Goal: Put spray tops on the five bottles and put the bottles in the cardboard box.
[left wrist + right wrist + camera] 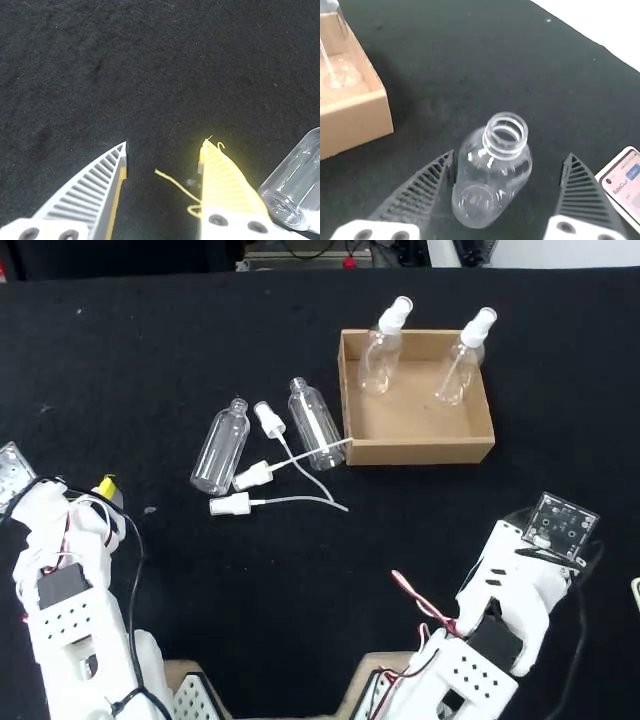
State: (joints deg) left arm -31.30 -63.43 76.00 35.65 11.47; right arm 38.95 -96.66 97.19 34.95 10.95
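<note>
Bright, even light from overhead, looks diffuse. The black desk [200,350] soaks it up, so no readable cast shadows in the high view. Cardboard box [418,451] is evenly lit inside, with slight shade along its near inner wall. Clear bottle [492,170] in the right wrist view shows small glints on the neck threads and base. White left arm [65,625] is near clipping. Pale surface [605,30] past the cloth edge is blown out.

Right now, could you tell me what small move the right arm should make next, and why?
Probably close the right gripper on the uncapped bottle. The bottle sits between the open fingers with a gap on the right side, so nothing is gripped yet. Its neck is bare, so it likely has to be held before a top can go on.
</note>
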